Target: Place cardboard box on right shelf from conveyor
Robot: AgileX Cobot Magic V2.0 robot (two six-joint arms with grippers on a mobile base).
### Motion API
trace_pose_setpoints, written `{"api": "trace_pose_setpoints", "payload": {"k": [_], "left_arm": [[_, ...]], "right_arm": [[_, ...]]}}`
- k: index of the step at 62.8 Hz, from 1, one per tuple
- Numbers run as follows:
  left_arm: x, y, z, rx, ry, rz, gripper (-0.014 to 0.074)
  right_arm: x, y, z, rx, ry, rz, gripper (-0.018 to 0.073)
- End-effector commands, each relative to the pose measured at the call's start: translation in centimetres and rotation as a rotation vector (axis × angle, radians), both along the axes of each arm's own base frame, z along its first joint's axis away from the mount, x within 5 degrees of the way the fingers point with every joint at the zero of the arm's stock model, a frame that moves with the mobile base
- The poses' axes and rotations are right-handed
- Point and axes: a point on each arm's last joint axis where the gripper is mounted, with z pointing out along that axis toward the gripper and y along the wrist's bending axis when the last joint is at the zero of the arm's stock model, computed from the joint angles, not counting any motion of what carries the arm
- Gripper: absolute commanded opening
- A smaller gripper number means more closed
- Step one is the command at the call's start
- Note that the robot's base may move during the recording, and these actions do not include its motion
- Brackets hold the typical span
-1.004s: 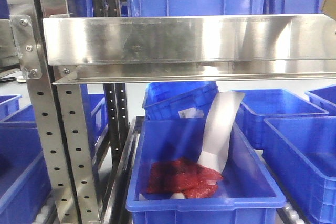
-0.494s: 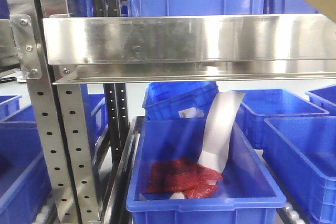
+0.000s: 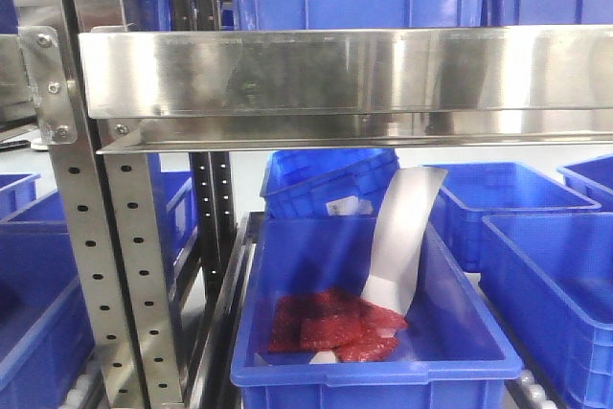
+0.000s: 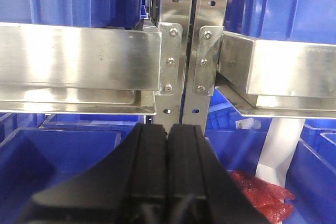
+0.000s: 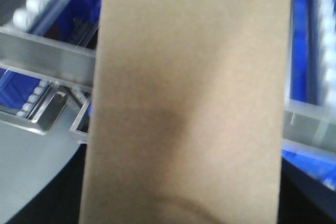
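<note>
Front-facing view no longer shows the tan corner that sat at 2 o'clock 0.5 s ago. The right shelf [image 3: 335,69] and blue bins [image 3: 383,385] show, but no box, so I judge the box is not yet placed. Right wrist view is filled by the cardboard box [image 5: 189,98], plain tan, unprinted and blurred. It hides the right hand, so I cannot tell its grip. My left hand [image 4: 168,132] is clenched on nothing.

Shelf [image 3: 335,69]: brushed stainless, glossy, reflective. Uprights [image 3: 91,265]: perforated metal, duller. Bins [image 3: 383,371]: smooth blue plastic, slight sheen. Box [image 5: 189,98]: matt tan cardboard, blurred here. Left gripper [image 4: 168,129]: matt black, probably plastic or rubber.
</note>
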Motion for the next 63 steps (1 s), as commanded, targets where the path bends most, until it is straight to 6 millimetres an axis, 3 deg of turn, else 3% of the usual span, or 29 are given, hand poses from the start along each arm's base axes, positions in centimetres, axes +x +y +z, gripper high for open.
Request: {"api": "trace_pose_setpoints", "payload": {"k": [1,11,18,26,52,63], "left_arm": [[-0.1,0.1,1.0,-0.027,-0.102,0.008,-0.0119],[-0.1,0.1,1.0,-0.027,-0.102,0.008,-0.0119],[-0.1,0.1,1.0,-0.027,-0.102,0.008,-0.0119],[-0.1,0.1,1.0,-0.027,-0.102,0.008,-0.0119],[-0.1,0.1,1.0,-0.027,-0.102,0.008,-0.0119],[-0.1,0.1,1.0,-0.027,-0.102,0.008,-0.0119]], "right_arm": [[1.6,0.2,3.2,-0.041,-0.165,0.043,0.0134],[5.9,1.2,4.4,-0.150,-0.196,0.132,0.0134],[8.4,2.0,4.3,-0.135,-0.178,0.154,0.0134],[11.1,3.1,3.5,-0.242,-0.214,0.240,0.0134],[16.3,4.8,0.5,-0.926,-0.459,0.661,0.0134],[18.2,5.7,-0.5,-1.011,-0.528,0.692,0.0134]]}}
